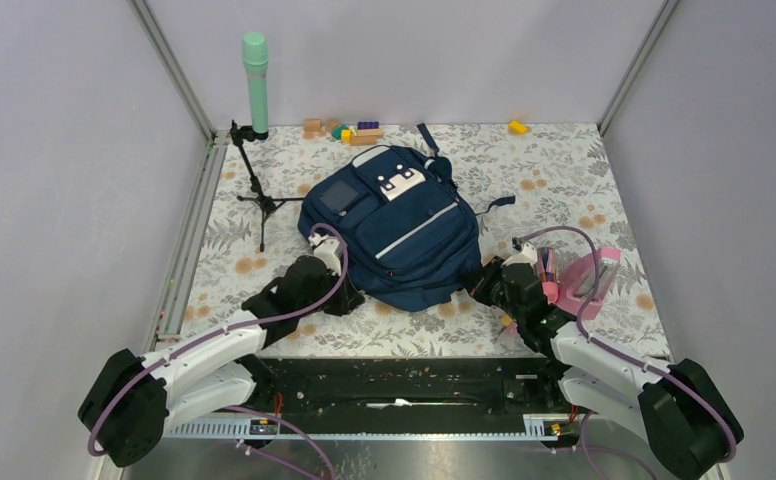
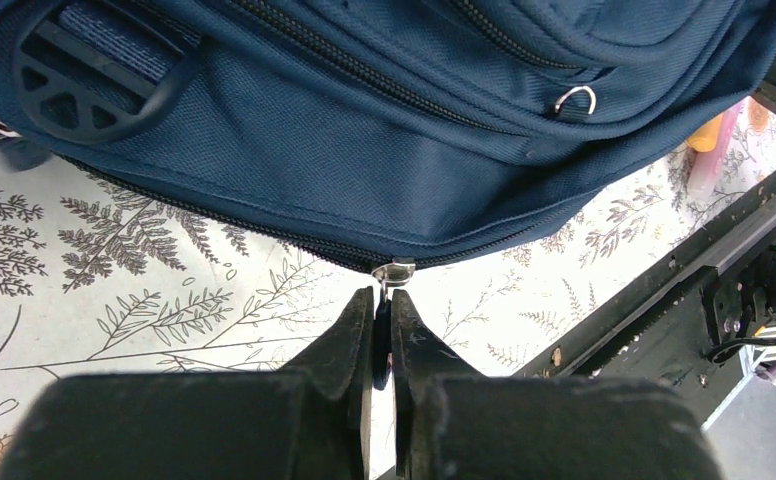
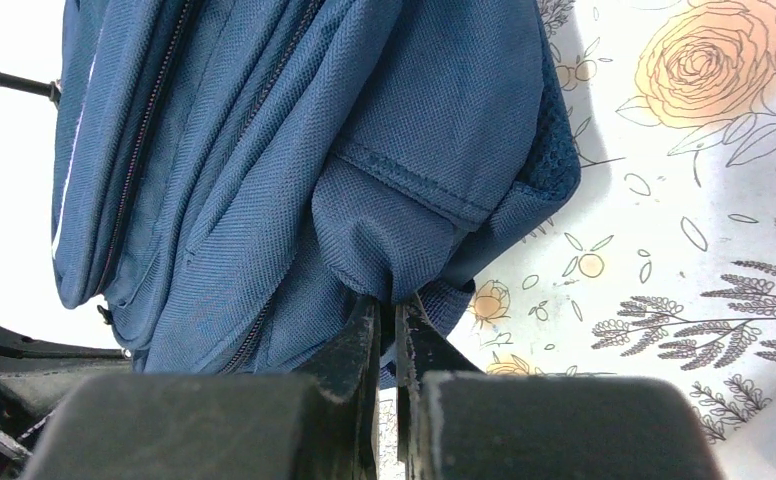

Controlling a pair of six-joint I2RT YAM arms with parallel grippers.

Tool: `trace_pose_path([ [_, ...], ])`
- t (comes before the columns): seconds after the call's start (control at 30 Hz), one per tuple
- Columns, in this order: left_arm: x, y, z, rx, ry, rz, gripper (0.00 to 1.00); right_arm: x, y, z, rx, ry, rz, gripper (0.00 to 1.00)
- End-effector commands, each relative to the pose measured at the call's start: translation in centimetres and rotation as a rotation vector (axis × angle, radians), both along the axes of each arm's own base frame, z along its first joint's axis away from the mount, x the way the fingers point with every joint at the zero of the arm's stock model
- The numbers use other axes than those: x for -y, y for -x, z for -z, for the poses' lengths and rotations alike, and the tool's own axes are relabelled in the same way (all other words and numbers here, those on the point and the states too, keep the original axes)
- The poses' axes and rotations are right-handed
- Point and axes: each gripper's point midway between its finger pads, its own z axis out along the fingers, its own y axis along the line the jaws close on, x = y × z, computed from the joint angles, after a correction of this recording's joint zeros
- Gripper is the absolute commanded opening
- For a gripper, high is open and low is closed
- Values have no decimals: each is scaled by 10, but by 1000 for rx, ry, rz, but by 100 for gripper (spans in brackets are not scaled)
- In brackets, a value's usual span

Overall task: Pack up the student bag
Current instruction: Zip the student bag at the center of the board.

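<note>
The student bag (image 1: 394,225) fills the middle of the tabletop (image 1: 564,170); open surface lies behind it at right and at near left. A tripod stand (image 1: 263,203) blocks the back-left, toy blocks (image 1: 349,129) line the rear edge, and a pink item (image 1: 592,272), possibly a pencil case, crowds the near right.

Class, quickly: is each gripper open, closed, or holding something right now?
Left gripper: closed on the zipper pull of the student bag.
Right gripper: closed on the student bag's side fabric.

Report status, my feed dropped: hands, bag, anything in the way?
Left hand shut on zipper pull. Right hand shut on student bag fabric. Bag face up, zip closed. Pink item beside right arm, clear of bag.
</note>
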Motion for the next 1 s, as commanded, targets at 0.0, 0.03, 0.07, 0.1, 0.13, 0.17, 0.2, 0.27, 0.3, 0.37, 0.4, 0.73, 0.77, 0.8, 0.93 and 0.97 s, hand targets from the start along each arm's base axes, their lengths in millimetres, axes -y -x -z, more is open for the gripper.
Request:
trace_pose_path([
  [0.0,-13,-19,-4,40,-56,-67,0,35,-29,-23,116,93,165,0],
  [0.03,-14,-21,-3,38,-63,-77,0,36,-29,-24,121,94,167,0],
  [0.07,-19,-25,-1,32,-75,-102,0,37,-29,-26,126,100,170,0],
  [0.1,-24,-28,0,25,-81,-126,0,39,-28,-27,131,108,171,0],
  [0.13,-28,-32,2,17,-83,-146,0,41,-28,-28,133,119,173,0],
  [0.17,-32,-35,2,9,-81,-167,0,43,-28,-31,142,128,178,0],
  [0.2,-36,-39,2,7,-79,-186,0,44,-27,-33,147,137,179,0],
  [0.27,-44,-47,0,10,-75,-222,0,48,-25,-35,154,155,178,0],
  [0.3,-48,-50,0,10,-76,-239,0,48,-25,-37,160,158,177,0],
  [0.37,-55,-57,-2,8,-73,-274,0,50,-23,-38,166,168,171,0],
  [0.4,-59,-60,-1,4,-72,-288,0,50,-23,-40,170,170,165,0],
  [0.73,-95,-94,9,-53,-74,-466,0,47,-13,-44,208,226,72,0],
  [0.77,-99,-97,10,-53,-79,-487,0,46,-11,-44,206,234,56,0],
  [0.8,-100,-99,11,-54,-79,-495,0,45,-10,-43,202,244,42,0],
  [0.93,-112,-111,13,-41,-111,-547,0,40,0,-36,186,256,-26,0],
  [0.97,-111,-115,12,-39,-113,-548,0,38,3,-35,184,252,-42,0],
])
